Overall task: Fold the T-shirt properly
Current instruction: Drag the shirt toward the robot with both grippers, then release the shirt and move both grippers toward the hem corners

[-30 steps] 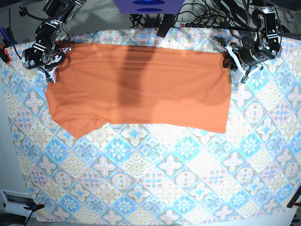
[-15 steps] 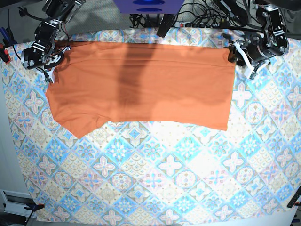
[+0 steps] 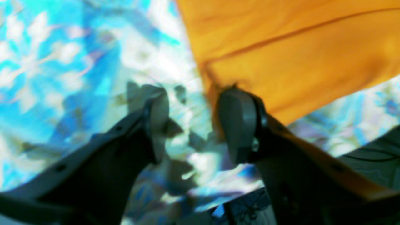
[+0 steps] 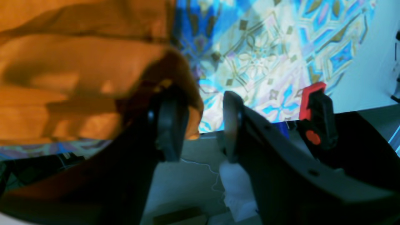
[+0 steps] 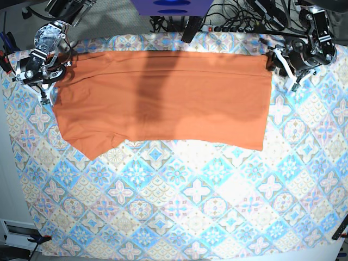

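The orange T-shirt point(image 5: 163, 98) lies flat as a wide band across the far half of the table, one sleeve sticking out at its near left. At the shirt's right edge, my left gripper point(image 5: 283, 68) stands open. In the left wrist view the left gripper point(image 3: 197, 125) has only tablecloth in its gap, and the T-shirt point(image 3: 297, 47) edge brushes the outside of one finger point(image 3: 237, 125). My right gripper point(image 5: 53, 81) is open at the shirt's far left corner. In the right wrist view a T-shirt point(image 4: 62, 78) corner drapes over one finger point(image 4: 170, 131) of the right gripper point(image 4: 201, 125).
The blue-and-pink patterned tablecloth point(image 5: 179, 206) covers the whole table. A red clamp point(image 4: 315, 115) grips the table edge beside my right gripper. Cables and a power strip point(image 5: 234, 24) run along the back edge, next to a purple box point(image 5: 171, 6).
Both grippers have opened and let go of the shirt's far corners. The left one drew outward; the right one shifted outward and back. The shirt settled flat.
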Motion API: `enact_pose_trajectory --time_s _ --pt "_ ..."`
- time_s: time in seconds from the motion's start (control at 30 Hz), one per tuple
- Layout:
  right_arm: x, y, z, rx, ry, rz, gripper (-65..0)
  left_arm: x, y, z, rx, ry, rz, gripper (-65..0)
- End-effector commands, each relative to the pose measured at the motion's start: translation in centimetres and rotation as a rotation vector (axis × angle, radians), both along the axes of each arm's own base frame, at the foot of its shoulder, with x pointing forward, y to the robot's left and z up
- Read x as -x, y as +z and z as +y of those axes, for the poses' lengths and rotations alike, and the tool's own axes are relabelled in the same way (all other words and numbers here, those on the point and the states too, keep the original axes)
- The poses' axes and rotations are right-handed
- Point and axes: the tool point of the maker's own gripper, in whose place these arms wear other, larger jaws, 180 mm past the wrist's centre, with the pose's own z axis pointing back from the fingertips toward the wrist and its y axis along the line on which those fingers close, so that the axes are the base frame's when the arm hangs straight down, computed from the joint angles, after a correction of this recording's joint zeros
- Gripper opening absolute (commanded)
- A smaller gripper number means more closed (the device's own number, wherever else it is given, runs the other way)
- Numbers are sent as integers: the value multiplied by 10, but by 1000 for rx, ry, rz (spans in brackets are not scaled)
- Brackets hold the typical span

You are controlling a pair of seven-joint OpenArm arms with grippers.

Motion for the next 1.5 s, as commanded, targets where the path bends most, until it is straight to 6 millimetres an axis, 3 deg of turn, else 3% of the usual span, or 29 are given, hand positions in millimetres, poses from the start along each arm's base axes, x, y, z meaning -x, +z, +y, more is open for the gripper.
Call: enact_pose_trajectory --time_s 0.0,0.1,0.37,0.67,0.83,0.97,1.03,1.23,1.37,1.47 --pt "-5 10 -10 37 -4 -17 -437 12 -3 21 -84 7 66 -341" --pt "-9 10 -8 46 33 0 -427 12 -2 21 -87 6 67 -335" --pt "-6 5 -1 47 79 26 -319 12 -2 21 -87 6 67 -334" --pt "-9 9 -2 52 80 9 -309 12 -2 21 -86 6 64 -334" --pt "-23 31 -4 94 94 -60 -309 8 0 21 -77 12 49 -336" --pt "-44 56 -6 133 96 -140 -309 -8 5 20 -77 12 14 -340" --pt "-47 58 -6 134 96 -147 -309 -15 12 21 -88 6 -10 -340" --pt "-46 63 -15 197 87 -119 -309 -43 58 46 -164 55 -161 -340" --pt "-52 69 -18 237 79 -121 -310 -57 80 45 -194 33 -231 -341" --pt "-59 75 -18 240 76 -142 -310 -63 85 42 -193 29 -253 -341"
